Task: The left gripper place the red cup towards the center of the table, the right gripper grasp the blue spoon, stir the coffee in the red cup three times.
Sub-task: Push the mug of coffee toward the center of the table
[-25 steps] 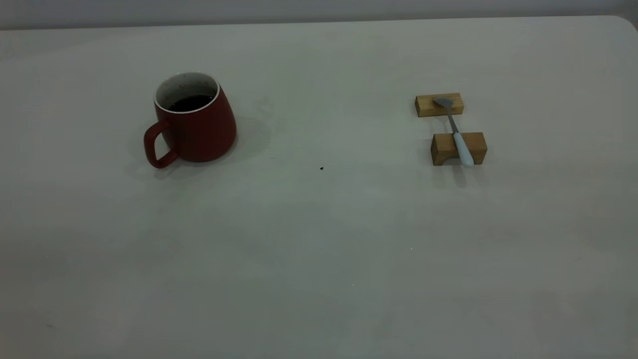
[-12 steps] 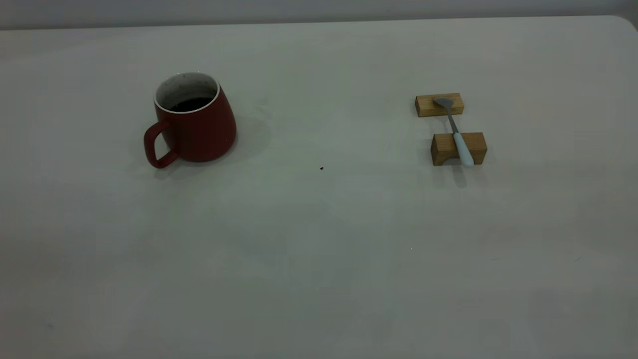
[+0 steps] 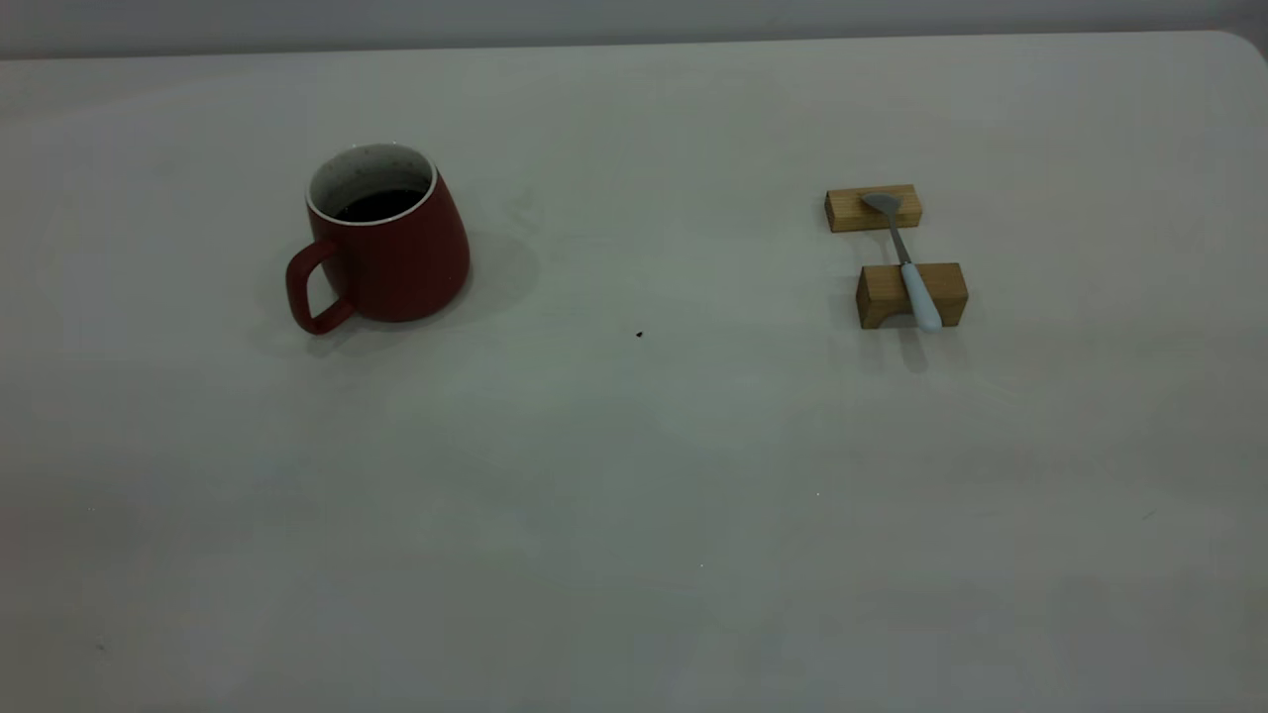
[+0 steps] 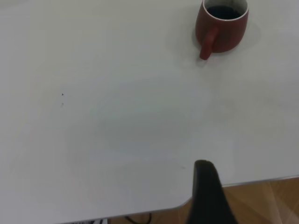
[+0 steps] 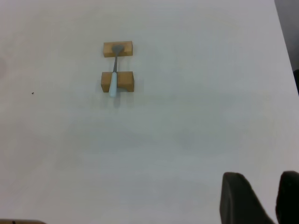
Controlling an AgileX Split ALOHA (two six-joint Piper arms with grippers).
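far wooden block [image 3: 873,208]: tan, low and flat, lying in the right half of the exterior frame, above centre height; also seen in the upper left of the right wrist frame [image 5: 117,49].
near wooden block [image 3: 911,295]: tan, taller than the other, with a small arched notch in its lower edge; just below the far block and apart from it, shifted slightly right.
dark speck [image 3: 639,335]: tiny black spot near the middle of the exterior frame.
wooden floor [image 4: 261,200]: brown boards in the lower right corner of the left wrist frame.
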